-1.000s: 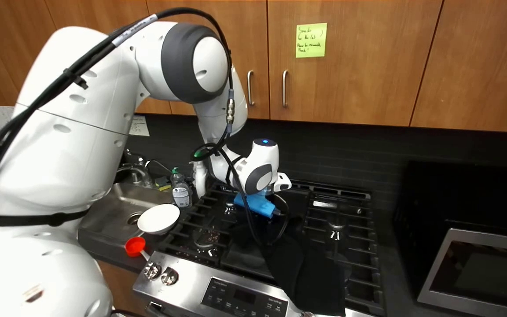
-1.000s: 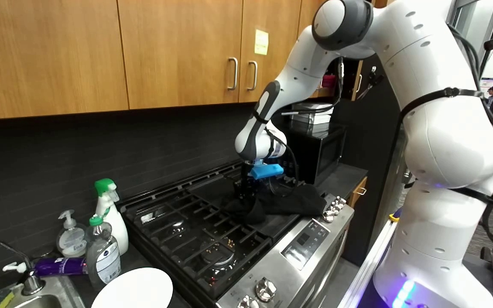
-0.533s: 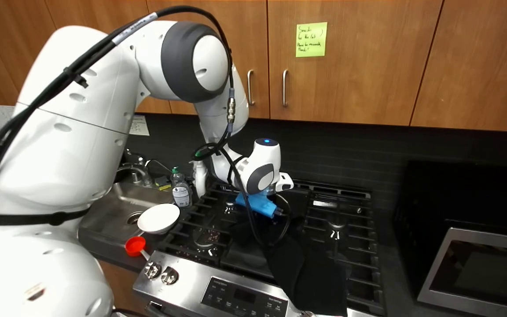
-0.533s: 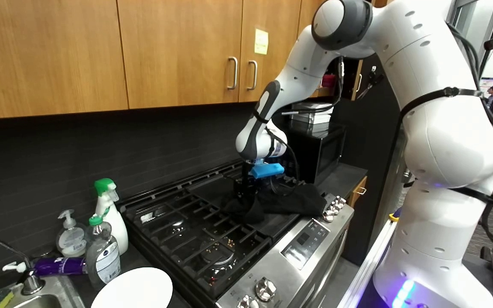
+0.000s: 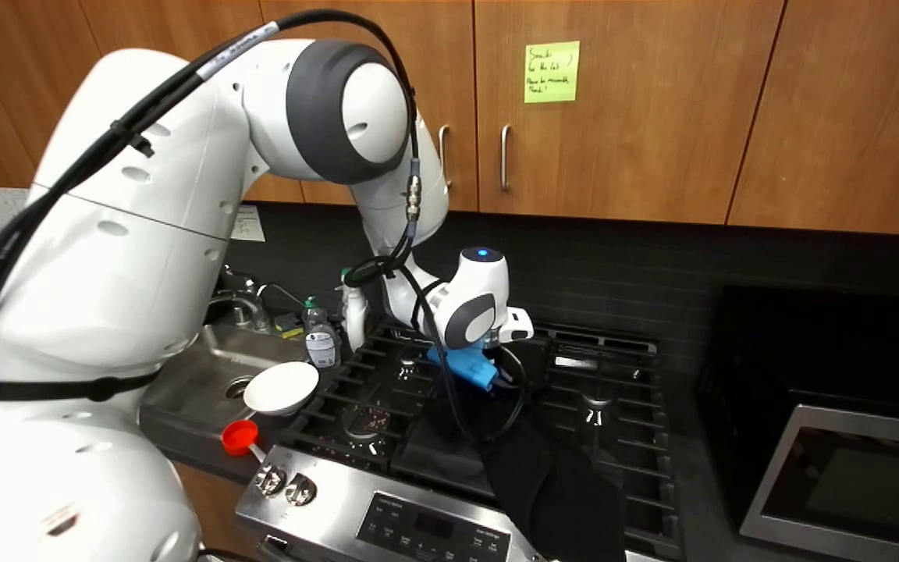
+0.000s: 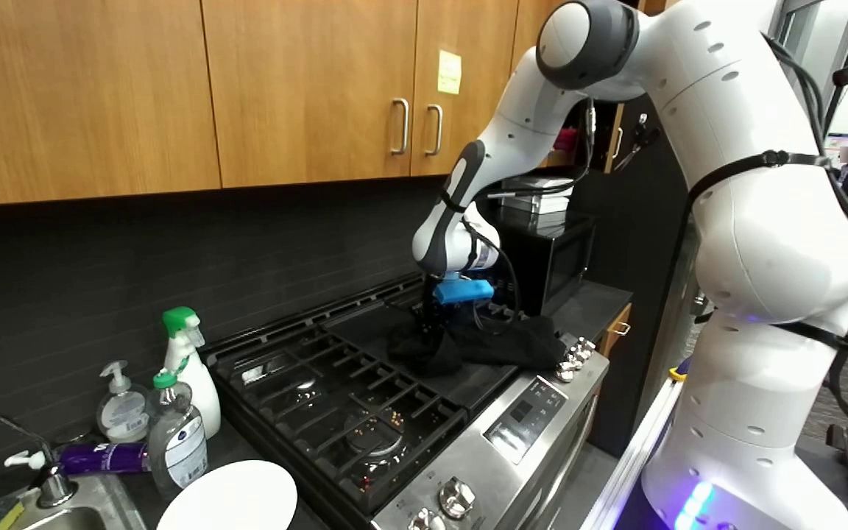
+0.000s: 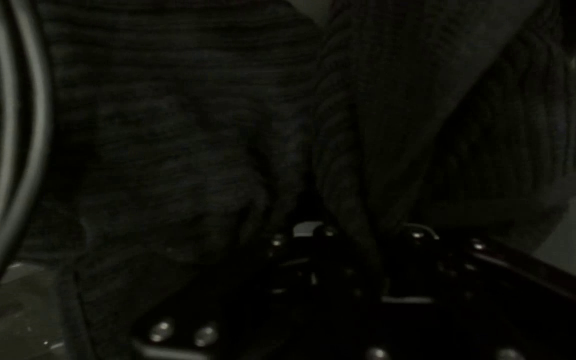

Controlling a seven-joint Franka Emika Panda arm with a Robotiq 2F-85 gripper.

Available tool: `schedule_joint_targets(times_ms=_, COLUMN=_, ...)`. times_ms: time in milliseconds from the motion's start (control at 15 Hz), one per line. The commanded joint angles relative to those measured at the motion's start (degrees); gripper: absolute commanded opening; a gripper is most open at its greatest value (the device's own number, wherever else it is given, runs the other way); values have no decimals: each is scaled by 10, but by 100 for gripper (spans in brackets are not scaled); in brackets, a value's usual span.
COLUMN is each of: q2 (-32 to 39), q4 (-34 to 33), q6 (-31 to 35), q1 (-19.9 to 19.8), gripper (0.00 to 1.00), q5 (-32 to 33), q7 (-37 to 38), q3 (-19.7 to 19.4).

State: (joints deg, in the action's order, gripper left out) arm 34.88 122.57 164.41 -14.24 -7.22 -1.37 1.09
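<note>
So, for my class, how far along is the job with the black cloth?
Already done: the gripper is down at the black ribbed cloth. In hand: a fold lies between its fingers, though the wrist view is too dark to confirm a firm hold. Left, it seems: any lifting or straightening, since the cloth lies rumpled on the gas range in both exterior views.

Matt ribbed cloth (image 7: 168, 140), shiny metal knob (image 6: 457, 497)

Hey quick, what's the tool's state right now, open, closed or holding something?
Tool: closed, holding a fold of black ribbed cloth.
</note>
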Motion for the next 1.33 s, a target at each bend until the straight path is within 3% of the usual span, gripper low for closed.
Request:
schedule_joint_targets(times_ms=0, q2=11, q4=-4, q6=18, q1=-8, gripper=3, q5=-17, q7=-3, q3=3)
schedule_joint_targets(times_ms=533, q2=85, q4=-185, q6=-55, q1=75, gripper=4, q5=63, q7=-14, q3=-14)
schedule_joint_targets(times_ms=867, q2=128, q4=-263, q6=-88, q1=89, gripper=4, q5=77, q7=-34, q3=-4)
schedule_joint_targets(times_ms=1067, q2=116, q4=-234, q6=-72, q1=71, gripper=4, q5=58, q7=-33, q3=1)
schedule_joint_targets(times_ms=1267, q2=84, q4=-158, q6=-33, q1=49, gripper=4, q5=27, q7=-19, q3=2)
